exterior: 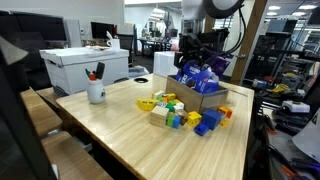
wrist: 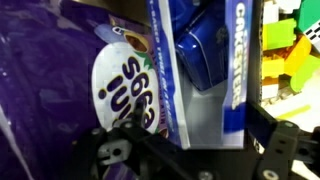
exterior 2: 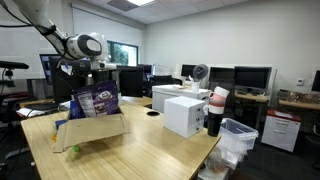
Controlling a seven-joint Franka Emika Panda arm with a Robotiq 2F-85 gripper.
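Snack bags (exterior: 197, 76) in cardboard box (exterior: 208, 101)

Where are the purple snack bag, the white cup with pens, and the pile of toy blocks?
purple snack bag (exterior 2: 95, 101): in an exterior view, middle of its front.
white cup (exterior: 96, 95): in an exterior view, on its side wall.
toy blocks (exterior: 176, 115): in an exterior view, middle of the pile.

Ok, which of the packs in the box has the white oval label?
The purple bag, filling the left of the wrist view. The blue pack beside it carries white lettering along its edge instead.
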